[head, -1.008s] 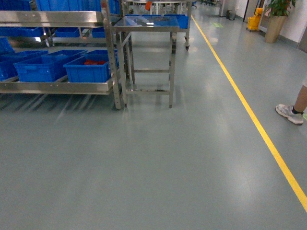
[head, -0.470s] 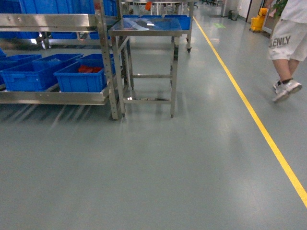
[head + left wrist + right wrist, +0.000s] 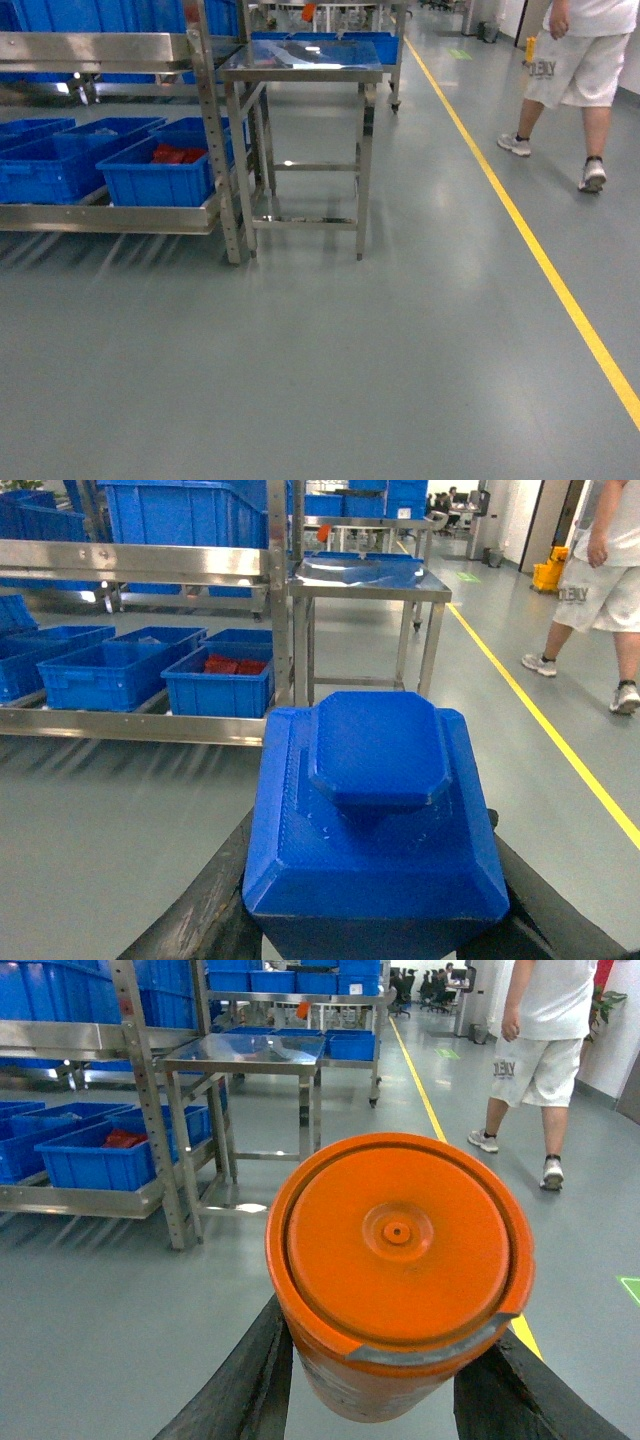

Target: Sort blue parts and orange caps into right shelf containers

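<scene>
Where clamped: blue part [image 3: 375,820], left end effector [image 3: 370,930].

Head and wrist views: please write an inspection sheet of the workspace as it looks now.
Surface: grey floor, bare near the robot.
Job's things: blue part in left pincer; orange part in right pincer; blue crates on low shelf, the rightmost holding red items.
Clutter: nothing seen.
Grippers: both shut on their loads.
Cables: nothing seen.
Surroundings: steel table beside the shelf; yellow floor line; person walking at the right.
</scene>
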`<state>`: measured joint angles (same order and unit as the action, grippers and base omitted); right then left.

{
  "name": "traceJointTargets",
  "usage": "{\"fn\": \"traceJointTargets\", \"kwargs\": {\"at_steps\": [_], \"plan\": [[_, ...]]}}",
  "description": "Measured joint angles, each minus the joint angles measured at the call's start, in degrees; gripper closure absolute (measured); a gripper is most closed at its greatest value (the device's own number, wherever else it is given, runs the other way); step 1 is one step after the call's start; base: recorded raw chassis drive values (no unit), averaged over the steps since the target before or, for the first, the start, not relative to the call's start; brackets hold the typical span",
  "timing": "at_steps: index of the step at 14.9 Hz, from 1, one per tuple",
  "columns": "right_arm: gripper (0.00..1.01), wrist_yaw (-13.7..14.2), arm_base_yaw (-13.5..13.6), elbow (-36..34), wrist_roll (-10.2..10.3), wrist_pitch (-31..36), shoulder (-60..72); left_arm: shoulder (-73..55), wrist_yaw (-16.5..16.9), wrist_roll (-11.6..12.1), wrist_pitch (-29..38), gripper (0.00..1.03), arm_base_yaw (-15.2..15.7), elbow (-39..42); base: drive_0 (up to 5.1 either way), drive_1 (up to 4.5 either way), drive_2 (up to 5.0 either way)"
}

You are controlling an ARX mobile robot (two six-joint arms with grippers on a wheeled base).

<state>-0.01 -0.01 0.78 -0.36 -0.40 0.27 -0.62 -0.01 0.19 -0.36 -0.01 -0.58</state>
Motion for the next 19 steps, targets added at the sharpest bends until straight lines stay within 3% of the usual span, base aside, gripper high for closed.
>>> {"fn": "traceJointTargets", "kwargs": {"at_steps": [19], "plan": [[0.61, -0.02, 0.00, 0.00, 0.02, 0.02, 0.00, 0.00, -0.02, 0.02, -0.04, 0.60, 0.00, 0.00, 0.0, 4.27, -4.2]]}}
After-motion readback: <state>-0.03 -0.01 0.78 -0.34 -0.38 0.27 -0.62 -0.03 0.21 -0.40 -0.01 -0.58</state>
